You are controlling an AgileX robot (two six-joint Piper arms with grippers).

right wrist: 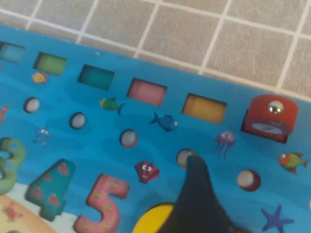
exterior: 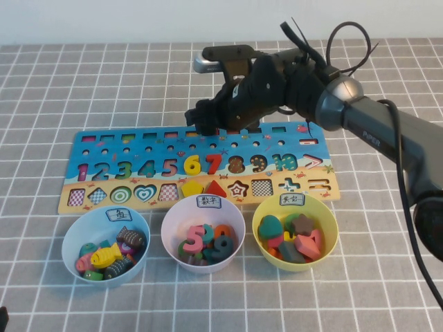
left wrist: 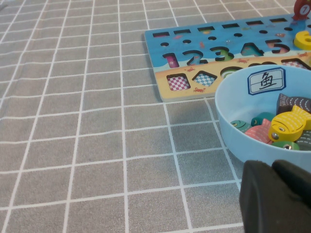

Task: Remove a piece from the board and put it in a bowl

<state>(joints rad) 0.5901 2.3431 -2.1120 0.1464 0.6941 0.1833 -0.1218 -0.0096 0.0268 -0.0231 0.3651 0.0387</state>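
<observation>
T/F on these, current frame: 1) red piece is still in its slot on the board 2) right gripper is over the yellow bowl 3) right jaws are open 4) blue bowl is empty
1) True: the red piece sits in the board.
2) False: the right gripper hangs over the board's top row.
3) True.
4) False: the blue bowl holds fish pieces.
Left gripper is parked beside that bowl.

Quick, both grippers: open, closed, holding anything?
Left gripper: low beside the pale blue bowl, holding nothing; closed.
Right gripper: open, empty, over the board near the red piece.
</observation>
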